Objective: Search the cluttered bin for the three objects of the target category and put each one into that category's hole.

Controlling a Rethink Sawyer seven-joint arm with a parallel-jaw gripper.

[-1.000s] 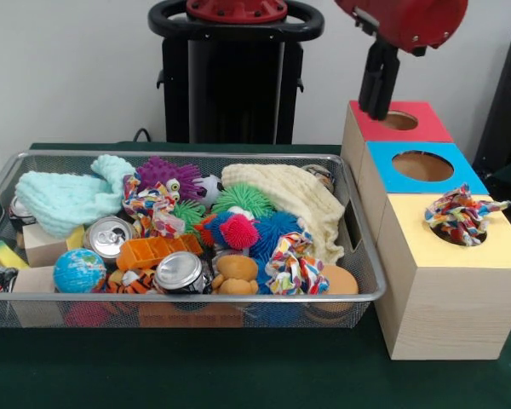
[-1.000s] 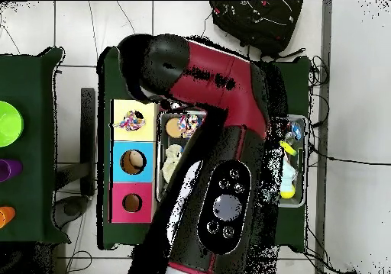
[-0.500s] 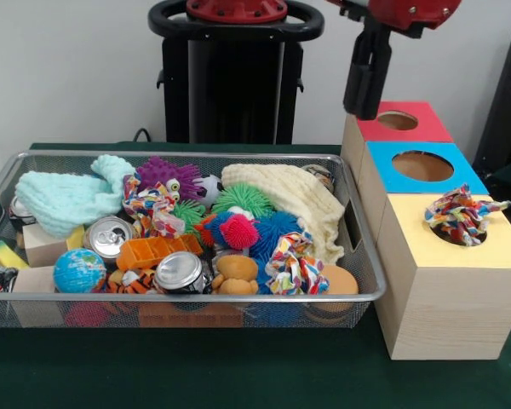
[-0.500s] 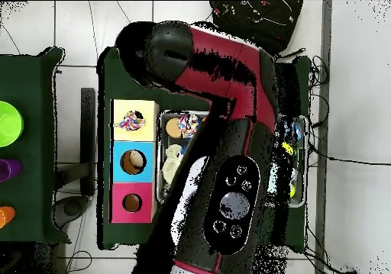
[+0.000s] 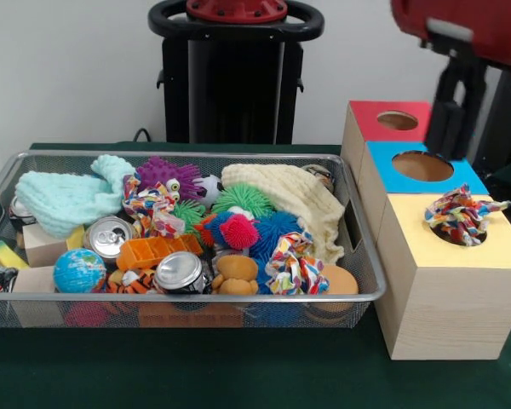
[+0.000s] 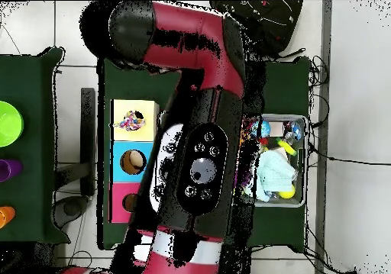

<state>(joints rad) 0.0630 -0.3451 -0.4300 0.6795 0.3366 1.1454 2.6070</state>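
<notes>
— Is the tool (image 5: 449, 119) grasping anything?
— No; it's hanging closed and empty.
— And the next rope toy (image 5: 294, 264)?
— It's lying in the wire bin (image 5: 364, 294), soft and light; I'd be pinching its knot.

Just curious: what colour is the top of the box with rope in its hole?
Yellow box top, clearest in the front view.

One multicoloured rope toy (image 5: 462, 214) bunched in the yellow box's hole (image 5: 456, 232)
</notes>
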